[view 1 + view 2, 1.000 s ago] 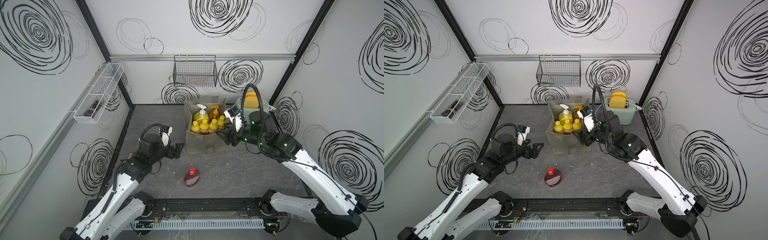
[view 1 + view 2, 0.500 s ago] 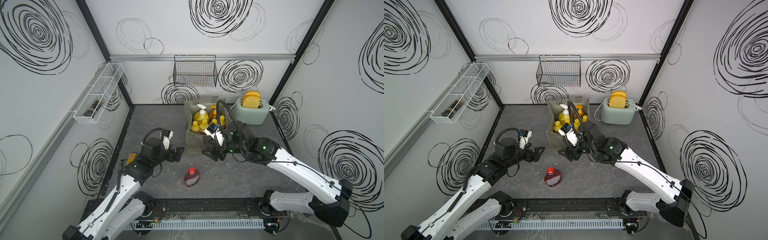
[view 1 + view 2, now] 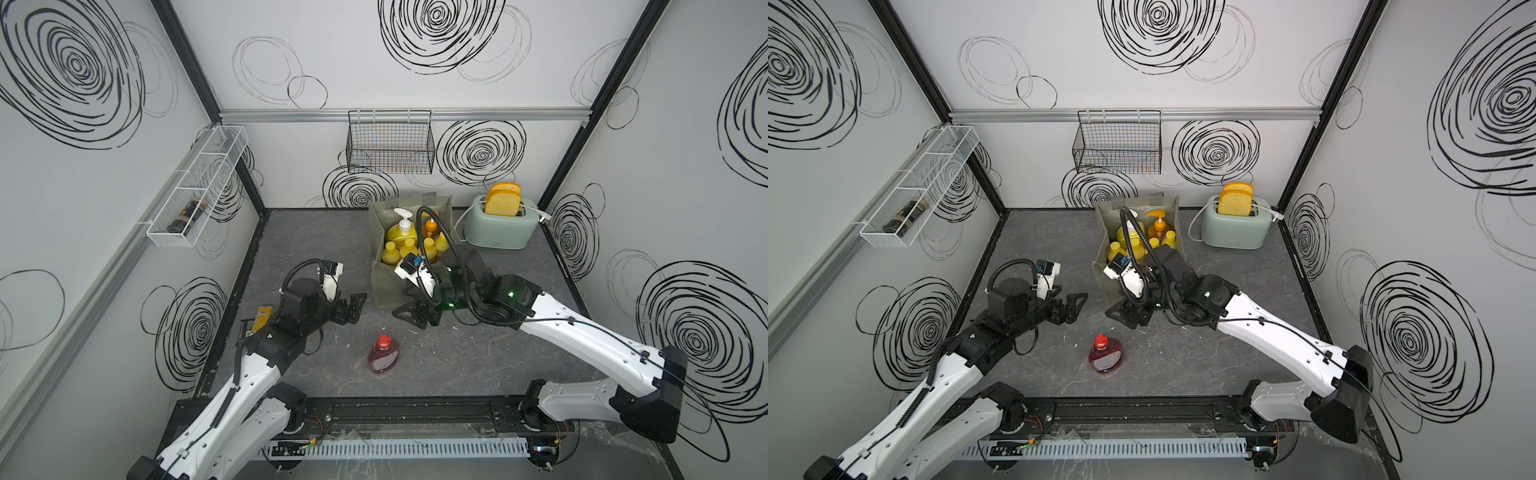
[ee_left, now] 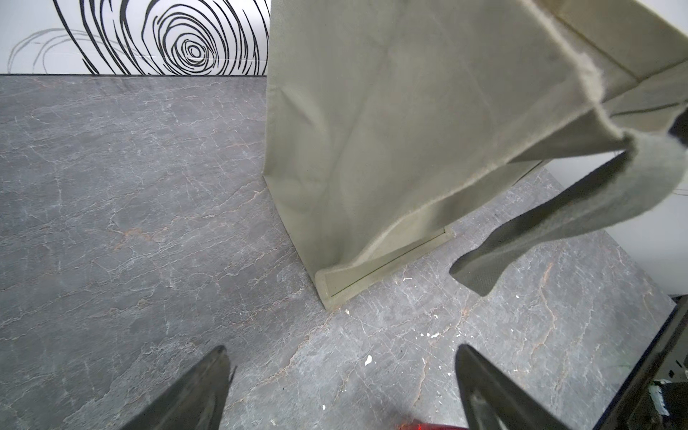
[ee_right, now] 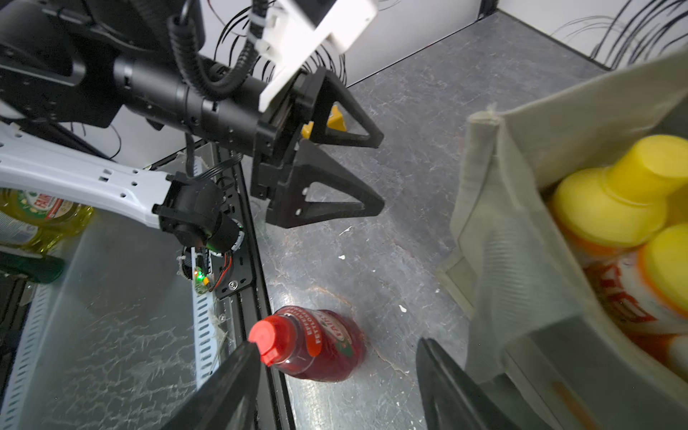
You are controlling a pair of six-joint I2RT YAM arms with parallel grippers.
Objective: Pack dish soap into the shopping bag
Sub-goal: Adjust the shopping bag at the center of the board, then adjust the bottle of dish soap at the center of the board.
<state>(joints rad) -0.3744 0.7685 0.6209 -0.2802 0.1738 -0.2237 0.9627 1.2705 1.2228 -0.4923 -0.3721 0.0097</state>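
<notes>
right gripper (image 3: pixel 411 318): I see the jaws spread wide with nothing between them. It slants downward, well above the table (image 3: pixel 478 365), just in front of the shopping bag's near wall.
right fingers (image 5: pixel 231 379): in the right wrist view they frame the red bottle standing beyond them, and neither touches it. One finger sits right beside the bag's fabric; I cannot tell whether it brushes it.
left gripper (image 3: pixel 355 305): also spread wide and empty. It points toward the bag's lower near corner, close to it but apart.
red bottle (image 3: pixel 383 355): this squat, red-capped dish soap stands upright on the table with its cap up. It is between my two arms, near the right gripper but clear of it, and outside the bag.
shopping bag (image 3: pixel 384 286): it stands upright toward the back of the table with its mouth open. A strap (image 4: pixel 558 223) droops over the near wall.
inside the bag: a big yellow pump bottle (image 3: pixel 401 232) and an amber pump bottle (image 3: pixel 1158 224) stand at the back. The small yellow-capped bottles (image 3: pixel 390 253) stand in front of them, partly hidden, so I will not count them.
toaster (image 3: pixel 500 228): it is just beside the bag on my right, with bread (image 3: pixel 503 199) standing in its slots.
walls: a black wire basket (image 3: pixel 390 143) hangs on the back wall above the bag. A white wire shelf (image 3: pixel 199 183) on the left wall holds a dark jar (image 3: pixel 187 214).
</notes>
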